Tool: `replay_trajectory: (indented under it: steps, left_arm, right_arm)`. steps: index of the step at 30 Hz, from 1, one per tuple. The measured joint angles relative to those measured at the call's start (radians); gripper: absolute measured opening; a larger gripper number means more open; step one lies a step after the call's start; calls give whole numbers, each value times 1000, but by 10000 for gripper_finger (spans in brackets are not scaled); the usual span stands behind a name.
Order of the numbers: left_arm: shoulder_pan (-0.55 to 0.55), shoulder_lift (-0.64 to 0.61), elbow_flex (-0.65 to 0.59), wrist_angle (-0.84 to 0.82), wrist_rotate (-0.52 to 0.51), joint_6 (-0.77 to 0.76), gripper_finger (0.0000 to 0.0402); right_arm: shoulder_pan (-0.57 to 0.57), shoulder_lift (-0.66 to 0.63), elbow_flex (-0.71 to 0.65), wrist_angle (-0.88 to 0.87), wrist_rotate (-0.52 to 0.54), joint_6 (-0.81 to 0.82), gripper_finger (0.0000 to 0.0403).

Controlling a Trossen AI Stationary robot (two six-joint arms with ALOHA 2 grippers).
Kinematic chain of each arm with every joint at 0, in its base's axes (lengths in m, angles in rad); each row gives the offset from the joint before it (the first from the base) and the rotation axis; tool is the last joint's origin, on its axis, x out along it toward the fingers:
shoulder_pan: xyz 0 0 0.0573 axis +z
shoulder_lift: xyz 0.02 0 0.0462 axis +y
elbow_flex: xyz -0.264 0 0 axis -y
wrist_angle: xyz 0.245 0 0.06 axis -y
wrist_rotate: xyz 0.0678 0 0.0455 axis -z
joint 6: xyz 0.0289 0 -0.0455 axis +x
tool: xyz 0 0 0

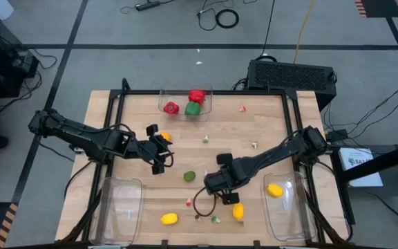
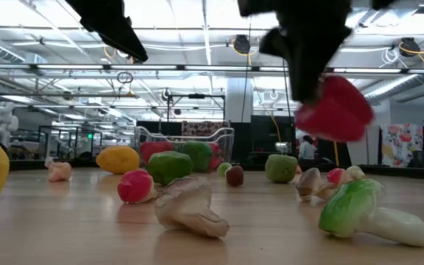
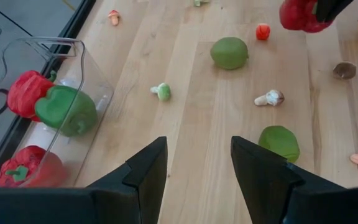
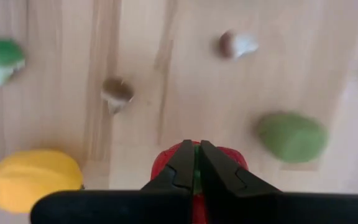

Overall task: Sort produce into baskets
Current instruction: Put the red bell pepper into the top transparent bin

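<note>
A red pepper hangs above the table's near middle with my right gripper shut on its top; in the high view that gripper hides the pepper. My left gripper hovers open left of the middle, with nothing between its fingers. The far basket holds two red peppers and a green one. The near right basket holds a lemon. The near left basket stands by the near edge. Two lemons and a lime lie on the table. My right gripper pinches the red pepper's top between its two fingers, where a strip of green shows between them. The fingers come from above, pointing down. The pepper hangs below them, lifted clear of the table.
Small bits lie scattered over the wood: mushrooms, a small green vegetable, a second lime, an orange piece and a tiny red one. A black frame borders the table.
</note>
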Motion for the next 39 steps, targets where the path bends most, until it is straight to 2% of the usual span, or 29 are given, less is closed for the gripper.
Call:
replay_trajectory:
  steps: [6,11,14,20,25,31,36,39]
  left_arm:
    - [-3,0,0,-27,0,-3,183]
    - [-38,0,1,-93,15,-40,183]
    - [-72,-1,1,-146,35,-76,183]
    - [-140,-8,1,-177,28,-113,183]
    - [-176,-13,1,-180,16,-130,183]
    - [-213,-16,1,-180,-3,-149,183]
    - [-249,-16,1,-178,-48,-157,183]
    - [-266,-16,1,-176,-85,-158,183]
  right_arm:
    - [-56,-4,152,-26,65,-90,8]
    - [-134,-33,256,22,83,-215,8]
    - [-194,-67,288,84,94,-303,8]
    - [-363,-128,292,316,80,-461,8]
    - [-536,-101,292,549,-71,-514,8]
    - [-715,-17,292,756,-196,-451,8]
    - [-798,77,292,857,-274,-385,8]
    - [-823,149,291,897,-286,-360,8]
